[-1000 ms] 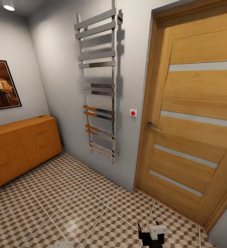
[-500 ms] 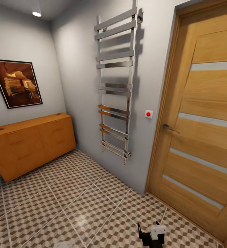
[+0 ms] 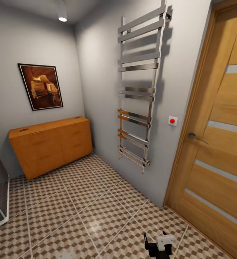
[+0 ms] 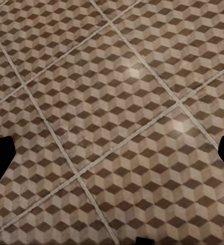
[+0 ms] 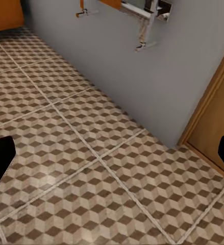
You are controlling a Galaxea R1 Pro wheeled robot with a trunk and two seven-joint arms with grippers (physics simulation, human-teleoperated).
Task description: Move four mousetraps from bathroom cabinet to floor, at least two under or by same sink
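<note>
Task status: retrieval not started. The cabinet [image 3: 51,144] stands at ten o'clock, drawers shut; no mousetraps visible on the bathroom floor [image 3: 93,212]. Right gripper [image 3: 157,244] sits at one o'clock. Both grippers: fingers spread wide, holding nothing.

Grey walls [image 3: 96,72], chrome towel rail [image 3: 138,90], wooden door [image 3: 219,144], framed picture [image 3: 41,86].
</note>
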